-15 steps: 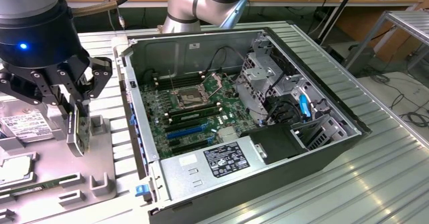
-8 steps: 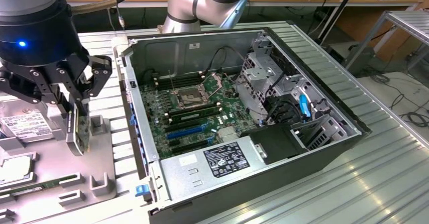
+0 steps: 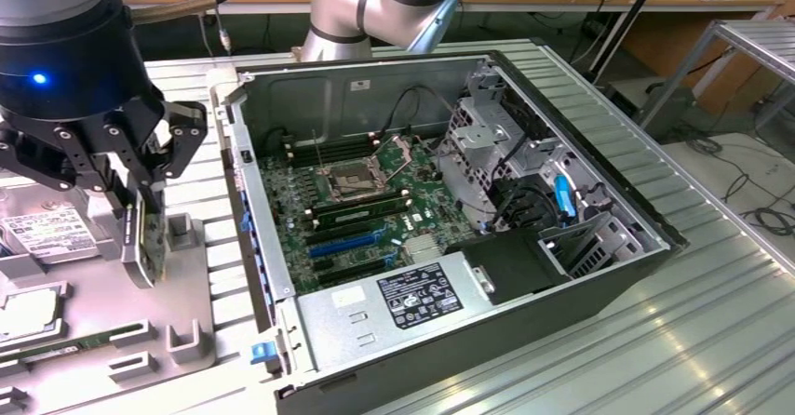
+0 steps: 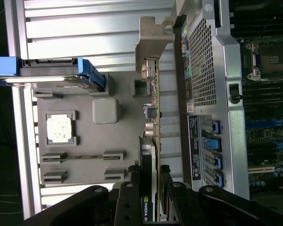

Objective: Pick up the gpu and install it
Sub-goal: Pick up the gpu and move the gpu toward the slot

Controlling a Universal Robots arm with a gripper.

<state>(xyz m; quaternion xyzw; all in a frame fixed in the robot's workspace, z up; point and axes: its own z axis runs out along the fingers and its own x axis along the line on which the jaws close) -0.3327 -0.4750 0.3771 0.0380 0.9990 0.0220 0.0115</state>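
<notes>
The fingers [image 4: 127,200] are standing partly closed, clamping the gpu [image 3: 144,247] by its two flat faces. The card is standing on edge over the grey moulded tray [image 3: 74,331] at the exterior view's left, just beside the open computer case [image 3: 597,275]. Whether its lower edge is sitting clear of the tray's posts is not showing. The card is thin and rigid: green board, glossy black face, silver bracket at one end. Because the gripper [image 3: 137,212] is pinching such a narrow slab near one end, the risk is the card pivoting or slipping in the grip. A tilted card could be snagging on a blocky tray post, or later jamming against the case's sheet-metal wall or the motherboard's [image 3: 372,201] blue plastic slots [image 3: 342,243]. The ribbed metal desk [image 3: 695,341] is looking hard and unforgiving, should the card be dropping
</notes>
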